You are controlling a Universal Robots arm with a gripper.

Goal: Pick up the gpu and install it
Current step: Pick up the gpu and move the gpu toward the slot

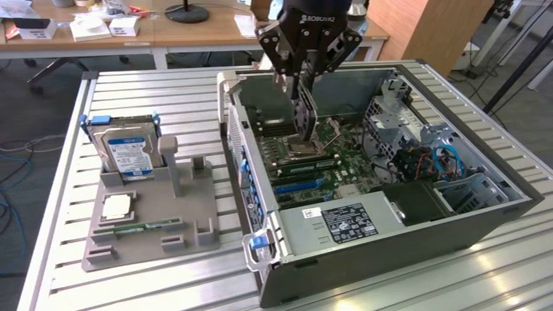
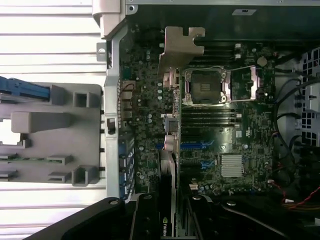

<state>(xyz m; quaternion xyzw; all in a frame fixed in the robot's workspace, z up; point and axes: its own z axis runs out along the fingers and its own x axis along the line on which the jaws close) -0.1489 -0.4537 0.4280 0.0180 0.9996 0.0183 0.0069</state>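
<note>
The gpu (image 1: 302, 120), a thin flat dark expansion card with a silver metal bracket (image 2: 181, 47) at one end, is hanging upright inside the open dark grey computer case (image 1: 484, 214), over the green motherboard (image 1: 324, 165) lying on the case's floor. The black robot gripper (image 1: 301, 91) is pointing down from above the case, its fingers (image 2: 145, 222) clamping the card's two flat faces. The card is held in the air, well higher than the square silver processor socket (image 2: 205, 87); it is not touching the board. Outside the case, to the exterior view's left of it, a boxy silver hard drive (image 1: 129, 152) with a blue-white label is standing in a grey plastic holder tray (image 1: 147, 207) on the slatted aluminium table (image 1: 155, 91).
</note>
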